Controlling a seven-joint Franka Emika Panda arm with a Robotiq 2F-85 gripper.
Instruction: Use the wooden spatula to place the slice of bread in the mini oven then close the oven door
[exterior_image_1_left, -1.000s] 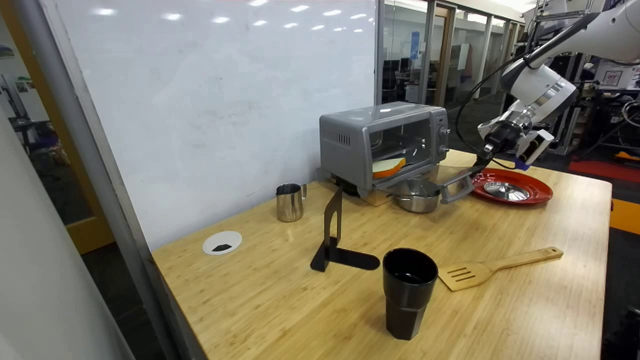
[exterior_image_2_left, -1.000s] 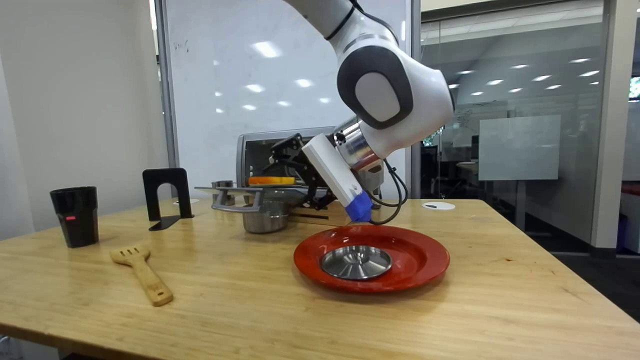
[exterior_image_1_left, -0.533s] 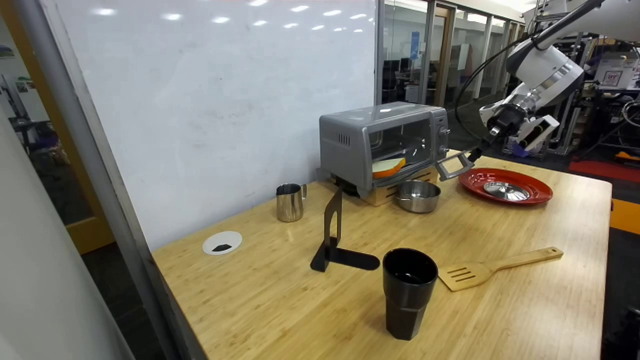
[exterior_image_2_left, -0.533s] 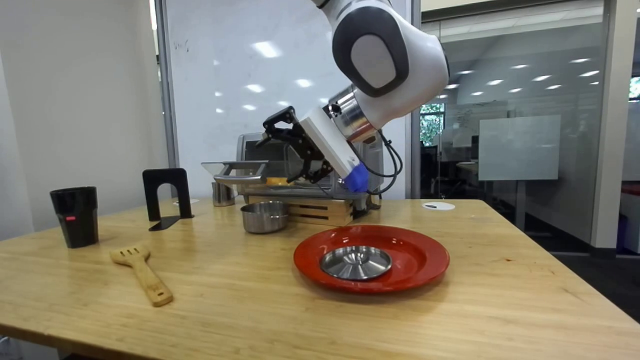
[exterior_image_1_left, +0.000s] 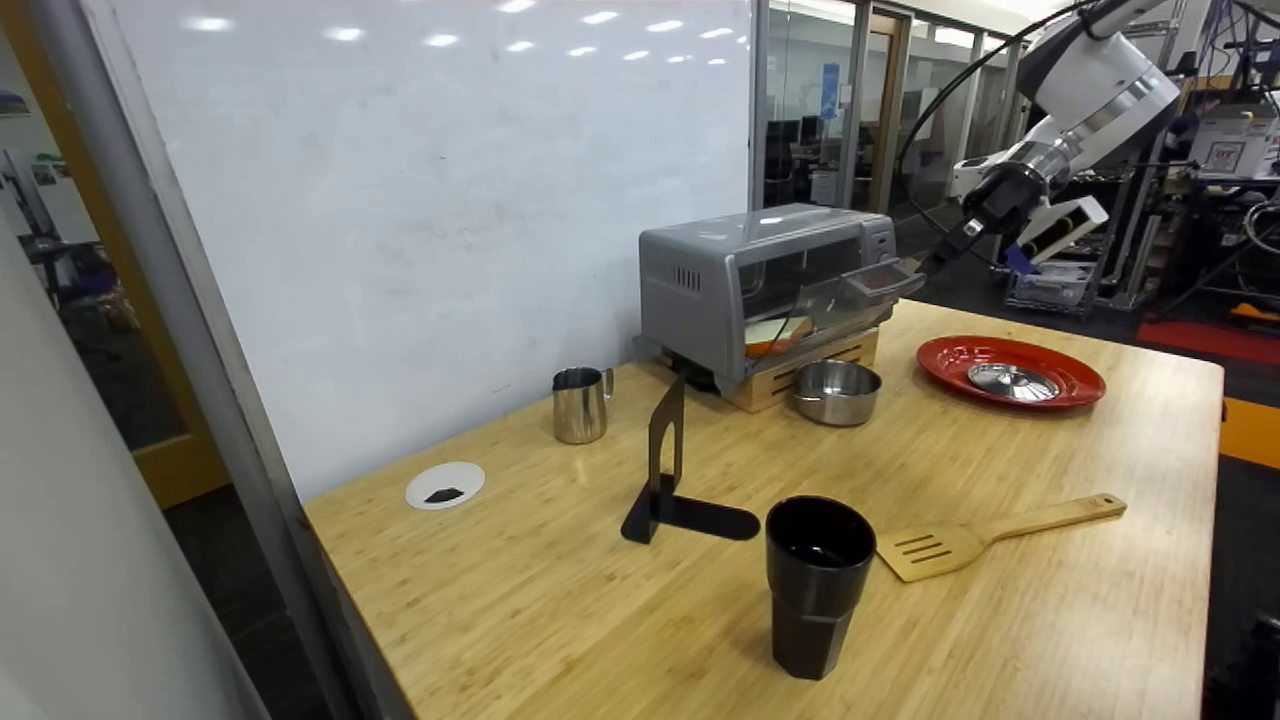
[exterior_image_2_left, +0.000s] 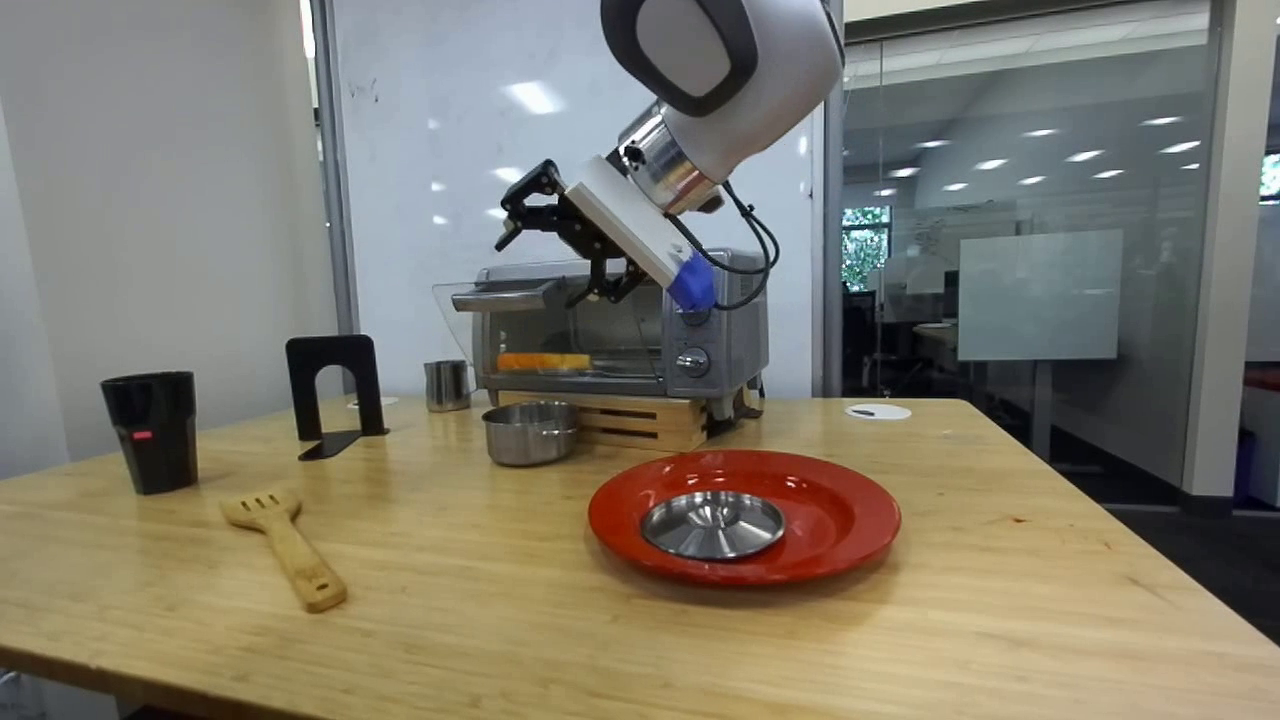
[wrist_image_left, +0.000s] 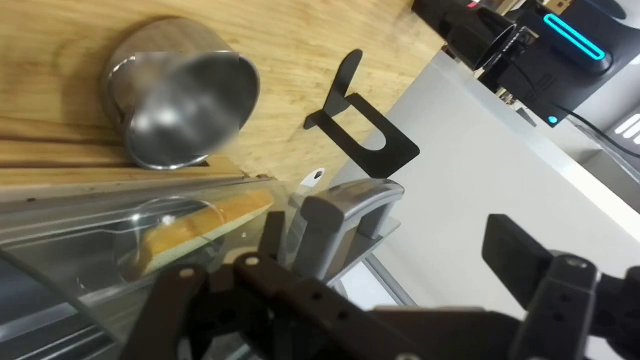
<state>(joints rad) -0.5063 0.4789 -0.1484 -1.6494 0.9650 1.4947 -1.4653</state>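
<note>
The bread slice (exterior_image_1_left: 776, 336) lies inside the mini oven (exterior_image_1_left: 700, 262) in both exterior views; its orange crust (exterior_image_2_left: 545, 361) shows through the glass. The oven door (exterior_image_1_left: 840, 305) is partly open and tilted upward; its handle (exterior_image_2_left: 508, 297) stands out in front. My gripper (exterior_image_2_left: 541, 270) is open at the door's handle, with no object held. In the wrist view, the handle (wrist_image_left: 320, 230) is between the spread fingers, close to the left one; whether they touch is hard to tell. The wooden spatula (exterior_image_1_left: 955, 548) lies on the table, away from my gripper.
A steel pot (exterior_image_1_left: 836, 392) stands before the oven's wooden base. A red plate (exterior_image_2_left: 800, 545) holds a metal lid (exterior_image_2_left: 712, 525). A black bookend (exterior_image_1_left: 665, 500), black cup (exterior_image_1_left: 818, 590) and steel pitcher (exterior_image_1_left: 580, 405) stand on the table. A whiteboard (exterior_image_1_left: 450, 200) rises behind.
My gripper has moved up and the oven door has swung up from roughly level to a steep tilt. The bread, the spatula and the plate have stayed where they were.
</note>
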